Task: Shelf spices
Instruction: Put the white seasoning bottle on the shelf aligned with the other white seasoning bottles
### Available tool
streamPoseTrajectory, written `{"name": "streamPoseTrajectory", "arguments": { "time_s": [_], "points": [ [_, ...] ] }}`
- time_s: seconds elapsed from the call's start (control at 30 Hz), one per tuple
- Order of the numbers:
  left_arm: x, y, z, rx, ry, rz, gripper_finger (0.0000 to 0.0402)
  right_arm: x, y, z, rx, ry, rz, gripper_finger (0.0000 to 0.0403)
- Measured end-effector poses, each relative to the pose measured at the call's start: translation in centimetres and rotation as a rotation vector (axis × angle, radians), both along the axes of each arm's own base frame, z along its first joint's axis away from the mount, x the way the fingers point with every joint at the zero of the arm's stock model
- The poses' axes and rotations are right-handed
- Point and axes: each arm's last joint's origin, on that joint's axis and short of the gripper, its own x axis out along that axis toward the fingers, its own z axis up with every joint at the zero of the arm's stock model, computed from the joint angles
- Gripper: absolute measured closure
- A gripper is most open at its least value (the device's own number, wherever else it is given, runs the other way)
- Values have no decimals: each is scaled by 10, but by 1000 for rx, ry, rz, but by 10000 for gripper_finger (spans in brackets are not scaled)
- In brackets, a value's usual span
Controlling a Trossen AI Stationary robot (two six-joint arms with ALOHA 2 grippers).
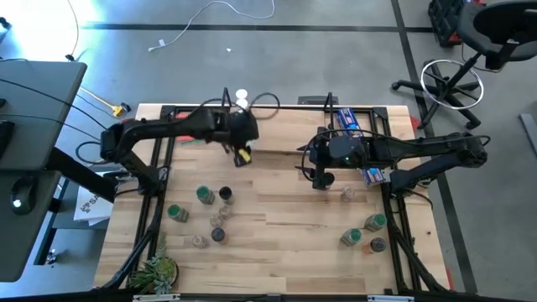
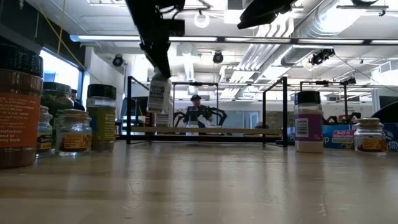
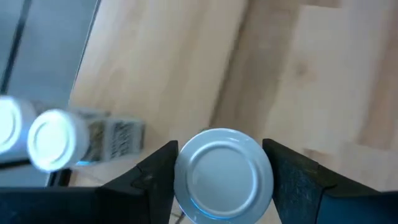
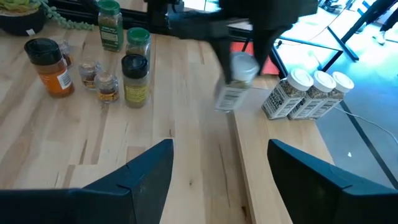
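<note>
Spice jars (image 2: 73,130) crowd the near corner of the wooden table (image 1: 277,235), some cut off by the low view's edge: squat clear glass ones, a taller dark-lidded one, an orange-labelled one. A wide bare stretch of pale planks lies between this cluster and a second, smaller cluster (image 1: 365,233) toward the table's other side, just nearer than the right gripper.

Farther back, the right gripper (image 1: 323,179) hovers over open board near the table's middle, its fingers spread apart with nothing between them.

Beyond it, the left gripper (image 3: 222,186) hangs just in front of the shelf (image 2: 205,132), clamped on a round silvery-lidded jar (image 3: 222,176); its label is blurred.

At the table's back edge the shelf, a light board in a thin black wire frame, carries white-lidded jars (image 4: 306,93) standing upright. Partly hidden under the right arm lies a blue packet (image 1: 351,124).
</note>
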Motion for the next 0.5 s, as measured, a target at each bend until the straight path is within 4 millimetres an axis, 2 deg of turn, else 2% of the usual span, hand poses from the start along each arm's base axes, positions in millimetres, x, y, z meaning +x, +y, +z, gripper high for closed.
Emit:
{"name": "streamPoseTrajectory", "arguments": {
  "time_s": [0.2,0.4,0.5],
  "points": [
    [-7,29,-4,-13,-1,117,203,0,0,0,0,0,0,147],
    [-7,40,-3,-40,-54,120,203,0,0,0,0,0,-1,147],
    [-2,42,-9,-31,-69,106,203,0,0,0,0,0,0,147]
  ]
}}
